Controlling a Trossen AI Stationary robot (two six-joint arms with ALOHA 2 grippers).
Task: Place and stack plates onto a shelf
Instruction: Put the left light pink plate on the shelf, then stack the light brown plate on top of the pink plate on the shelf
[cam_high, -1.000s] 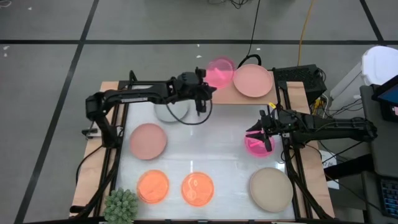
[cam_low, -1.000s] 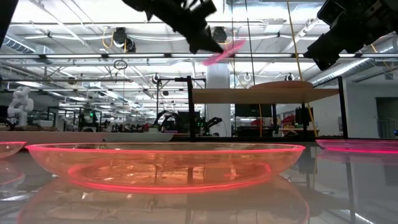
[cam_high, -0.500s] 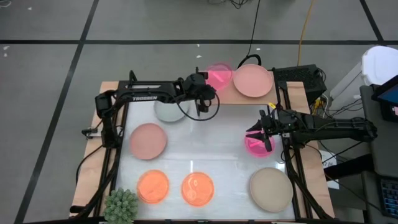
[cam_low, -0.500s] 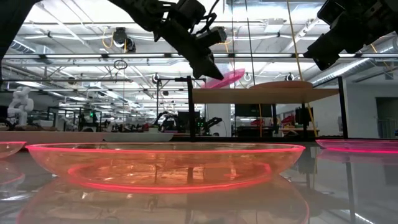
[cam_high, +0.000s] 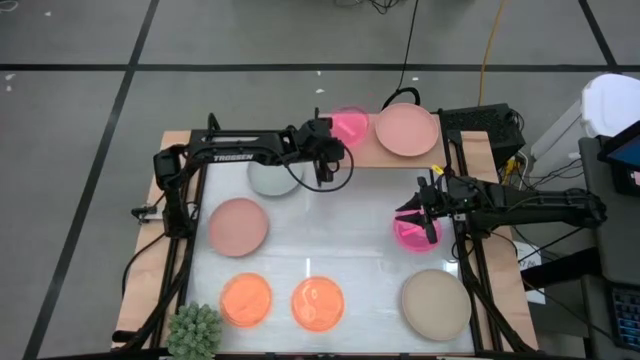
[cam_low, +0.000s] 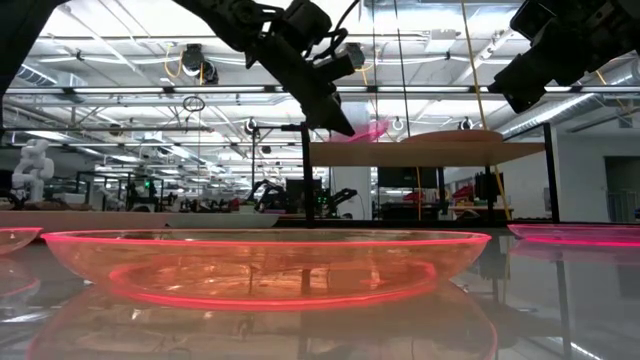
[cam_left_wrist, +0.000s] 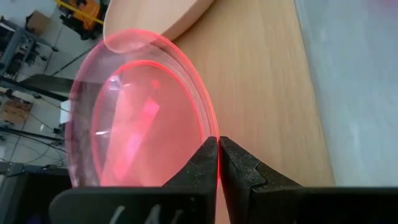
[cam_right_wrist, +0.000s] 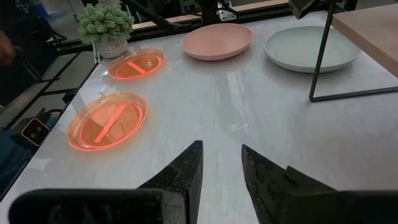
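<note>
We find the left gripper (cam_left_wrist: 217, 152) pinched shut on the rim of the magenta plate (cam_left_wrist: 134, 124), holding it tilted just above the light-wood shelf (cam_left_wrist: 261, 81) at the table's far edge; beside it on that board rests the dusty-pink plate (cam_high: 406, 129), and the two rims look close to touching. We judge the step in hand to be the setting-down of this magenta plate on the shelf's free half; the next move calls for lowering until the plate lies flat, then parting the fingers and backing away without dragging the rim.

The right gripper (cam_right_wrist: 219, 163) hovers with its fingers a little apart, over a second magenta plate (cam_high: 412, 231) near the table's right edge. Further out lie the grey-green plate (cam_high: 270, 177) by the shelf's leg, a pink plate (cam_high: 238, 225) toward the left edge, two orange plates (cam_high: 246, 298) (cam_high: 318, 303) along the near edge, a beige plate (cam_high: 435, 305) at the near right corner, and the plant (cam_high: 195, 329) at the near left corner.
</note>
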